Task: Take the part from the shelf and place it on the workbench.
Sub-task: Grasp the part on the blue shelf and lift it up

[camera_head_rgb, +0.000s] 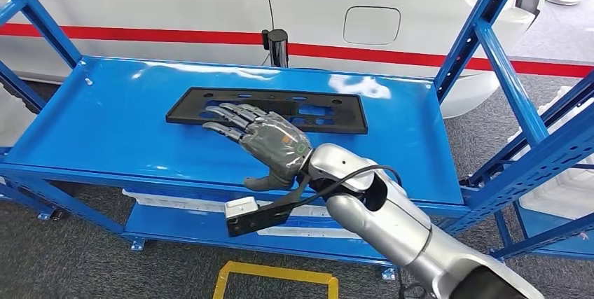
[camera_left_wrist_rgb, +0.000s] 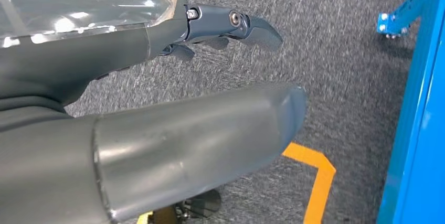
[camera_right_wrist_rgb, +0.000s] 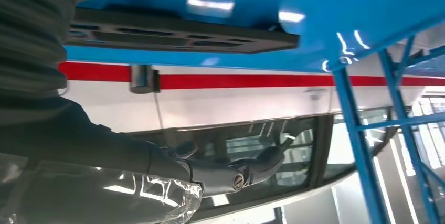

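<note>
Silver and jointed, the robot's right arm (camera_head_rgb: 392, 222) comes up from the lower edge of the head view and ends in the right hand (camera_head_rgb: 270, 145), which hovers palm-down over the blue shelf (camera_head_rgb: 105, 124). Its fingers (camera_head_rgb: 231, 113) are spread and stretched forward, their tips over the near edge of the part (camera_head_rgb: 280, 106), a flat black plate with slots and holes that lies lengthwise on the shelf top toward the back. The thumb hangs below the palm, apart from the plate. Nothing is gripped yet; whether the fingertips already touch the plate I cannot tell. In the right wrist view the plate (camera_right_wrist_rgb: 178, 32) shows lying flat on the blue surface, with the hand's dark fingers (camera_right_wrist_rgb: 252, 166) held away from it and released.

By my judgement the step in hand is the reach for the part: the pick has not begun, and grasping it, lifting it and carrying it to the bench are all left to do. Because the plate lies flat and thin against the shelf, the next move likely calls for lowering the fingers over one long edge and working the thumb under it, or dragging the plate toward the shelf's front lip to get a hold.

At the robot's side, the left hand (camera_left_wrist_rgb: 157, 129) hangs over grey carpet beside a strip of orange floor tape (camera_left_wrist_rgb: 315, 171); its thumb and fingers are loosely extended and hold nothing.

On the shelf top the part lies alone. Some pale, flat thing (camera_head_rgb: 175, 204) rests on the lower tier, too hidden to name. Beyond the rack stands a white car behind a red barrier belt.
</note>
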`<state>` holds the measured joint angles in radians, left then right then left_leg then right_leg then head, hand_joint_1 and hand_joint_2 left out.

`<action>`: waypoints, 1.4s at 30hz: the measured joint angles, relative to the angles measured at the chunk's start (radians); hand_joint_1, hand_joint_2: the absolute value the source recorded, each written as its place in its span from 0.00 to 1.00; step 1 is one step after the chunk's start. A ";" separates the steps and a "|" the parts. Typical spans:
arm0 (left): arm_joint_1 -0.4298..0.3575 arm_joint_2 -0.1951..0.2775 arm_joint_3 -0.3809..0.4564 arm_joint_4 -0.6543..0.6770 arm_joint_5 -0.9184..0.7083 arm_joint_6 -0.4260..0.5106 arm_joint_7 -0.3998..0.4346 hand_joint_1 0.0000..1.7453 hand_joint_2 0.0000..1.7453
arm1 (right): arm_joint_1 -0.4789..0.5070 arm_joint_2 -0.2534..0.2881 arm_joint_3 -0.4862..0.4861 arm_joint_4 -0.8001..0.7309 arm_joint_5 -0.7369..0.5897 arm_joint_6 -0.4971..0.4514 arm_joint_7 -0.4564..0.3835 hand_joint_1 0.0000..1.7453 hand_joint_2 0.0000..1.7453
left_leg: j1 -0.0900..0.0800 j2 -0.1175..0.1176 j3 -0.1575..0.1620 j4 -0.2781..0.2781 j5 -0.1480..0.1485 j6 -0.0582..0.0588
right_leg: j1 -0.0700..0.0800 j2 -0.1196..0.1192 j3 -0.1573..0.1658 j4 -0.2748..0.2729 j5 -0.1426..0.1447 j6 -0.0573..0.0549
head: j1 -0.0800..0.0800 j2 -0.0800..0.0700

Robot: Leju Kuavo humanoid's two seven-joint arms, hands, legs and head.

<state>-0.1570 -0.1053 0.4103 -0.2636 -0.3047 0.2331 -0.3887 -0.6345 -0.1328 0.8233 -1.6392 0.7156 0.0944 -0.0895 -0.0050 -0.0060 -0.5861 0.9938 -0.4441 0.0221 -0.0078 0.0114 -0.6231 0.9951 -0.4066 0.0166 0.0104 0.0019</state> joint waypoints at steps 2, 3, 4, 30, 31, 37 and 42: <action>0.001 -0.002 -0.001 0.000 0.001 0.000 0.002 0.00 0.00 | -0.023 0.021 0.015 0.019 -0.015 0.005 0.009 0.00 1.00 | 0.001 -0.001 -0.001 0.000 0.001 -0.001 | 0.001 -0.001 0.000 0.000 0.000 0.000 | 0.000 0.000; 0.002 -0.002 -0.001 0.000 0.001 0.000 0.002 0.00 0.00 | -0.031 0.028 0.021 0.026 -0.021 0.008 0.013 0.00 1.00 | 0.001 -0.001 -0.001 0.000 0.001 -0.001 | 0.001 -0.001 0.000 0.000 0.000 0.000 | 0.000 0.000; 0.002 -0.002 -0.001 0.000 0.002 0.000 0.003 0.00 0.00 | -0.036 0.033 0.025 0.032 -0.026 0.012 0.016 0.00 1.00 | 0.001 -0.001 -0.001 0.000 0.000 -0.001 | 0.001 -0.001 0.000 0.000 0.000 0.000 | 0.000 0.000; 0.001 0.000 -0.001 0.000 0.000 0.003 0.020 0.00 0.00 | -0.121 0.179 0.104 0.252 -0.012 0.026 0.097 0.00 1.00 | 0.000 -0.001 -0.001 0.000 0.000 -0.001 | 0.000 -0.001 0.000 0.000 0.000 0.000 | 0.000 0.000; 0.001 0.000 -0.001 0.000 0.000 0.003 0.020 0.00 0.00 | -0.121 0.185 0.108 0.264 -0.004 0.021 0.103 0.00 1.00 | 0.000 -0.001 -0.001 0.000 0.000 -0.001 | 0.000 -0.001 0.000 0.000 0.000 0.000 | 0.000 0.000; 0.001 0.000 -0.001 0.000 0.000 0.003 0.024 0.00 0.00 | -0.121 0.208 0.127 0.310 0.015 0.010 0.113 0.00 1.00 | 0.000 -0.001 -0.001 0.000 0.000 -0.001 | 0.000 -0.001 0.000 0.000 0.000 0.000 | 0.000 0.000; 0.001 0.000 -0.001 0.000 0.000 0.003 0.025 0.00 0.00 | -0.121 0.214 0.134 0.326 0.015 0.010 0.113 0.00 1.00 | 0.000 -0.001 -0.001 0.000 0.000 -0.001 | 0.000 -0.001 0.000 0.000 0.000 0.000 | 0.000 0.000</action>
<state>-0.1562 -0.1054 0.4093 -0.2633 -0.3052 0.2365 -0.3642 -0.7552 0.0814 0.9575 -1.3133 0.7301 0.1045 0.0240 -0.0050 -0.0068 -0.5871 0.9939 -0.4439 0.0214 -0.0077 0.0104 -0.6231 0.9952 -0.4066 0.0166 0.0104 0.0019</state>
